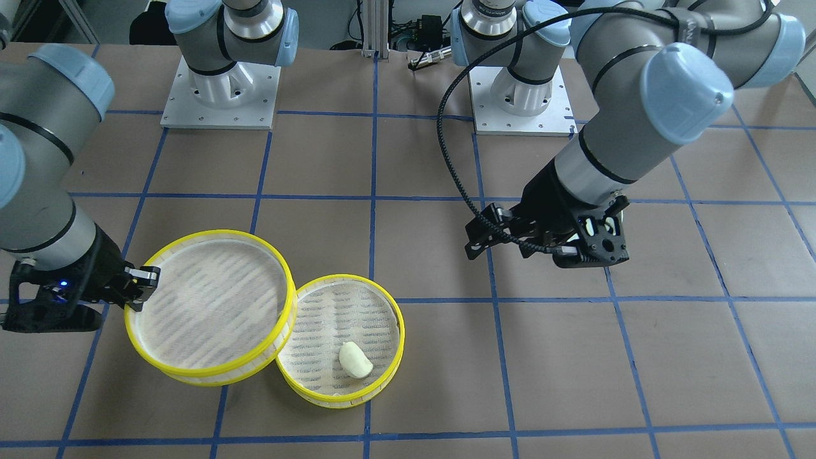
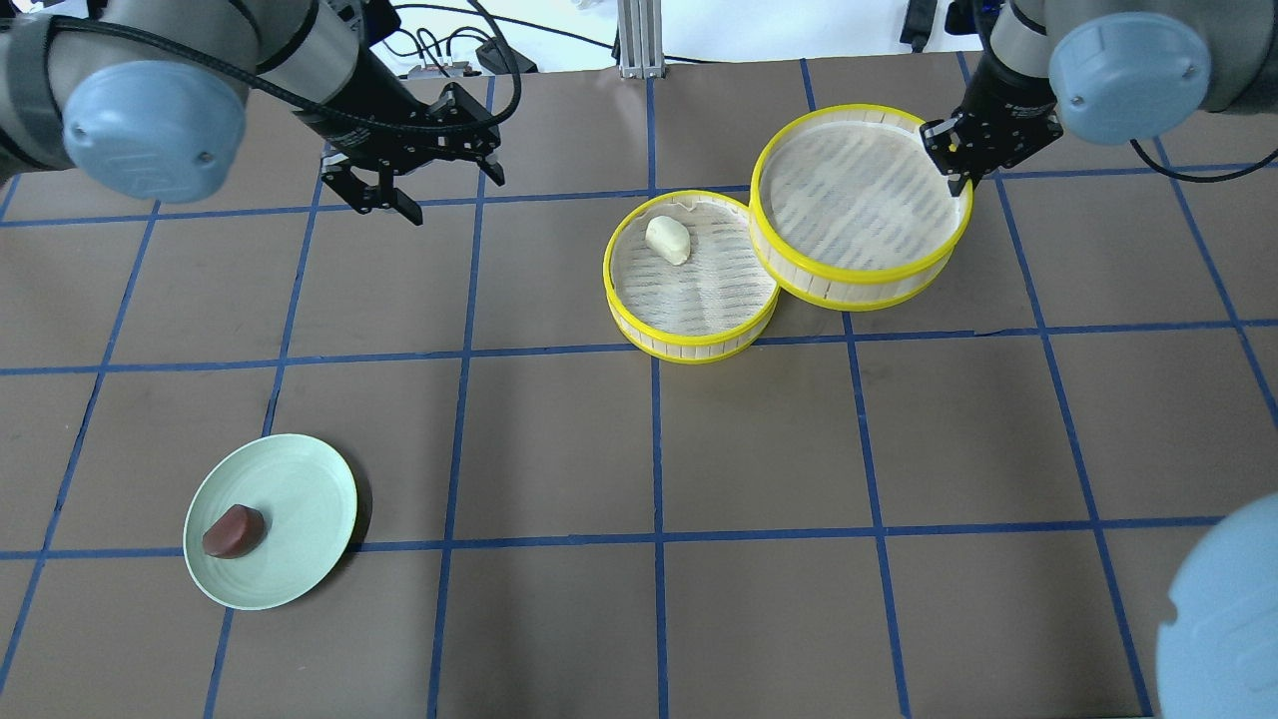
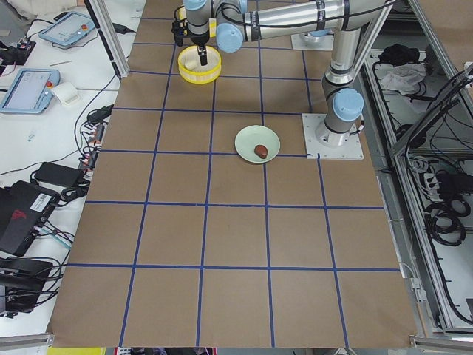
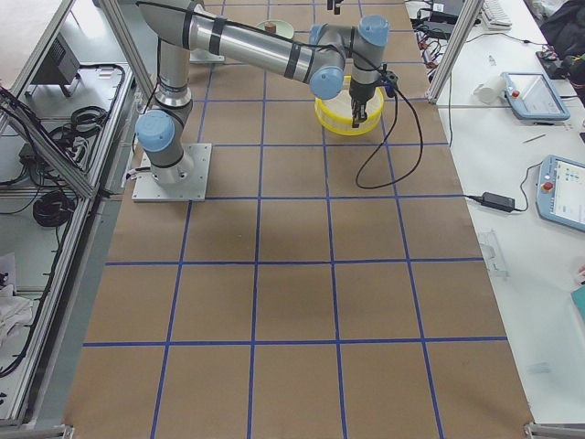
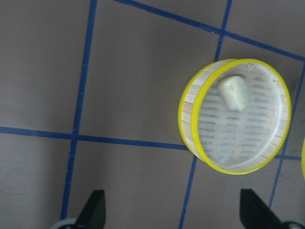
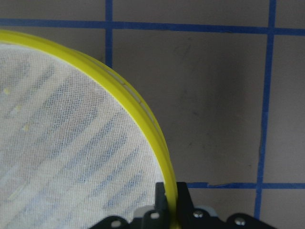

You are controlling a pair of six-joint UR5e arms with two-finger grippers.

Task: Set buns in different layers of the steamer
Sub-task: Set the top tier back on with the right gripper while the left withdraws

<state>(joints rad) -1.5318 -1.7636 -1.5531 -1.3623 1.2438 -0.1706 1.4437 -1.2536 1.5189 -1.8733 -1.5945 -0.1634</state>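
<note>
The cream-white bun (image 2: 668, 240) is found in the lower steamer tray (image 2: 639, 322); the reddish-brown bun (image 2: 234, 530) on the green plate (image 2: 312, 477), well apart. The empty tray (image 2: 861, 277), overlapping that rim, is pinched by the right gripper (image 2: 957, 168); the left gripper (image 2: 447, 190) is spread, empty. Level, centred stacking is advised.

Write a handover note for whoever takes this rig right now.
Right gripper: shut on the rim of the empty tray, which overlaps the edge of the other tray.
Left gripper: open, holding nothing, away from both trays.
Done: white bun lies in the other tray.
Left: brown bun sits on the plate; it likely goes in the empty tray once that is stacked squarely.
</note>
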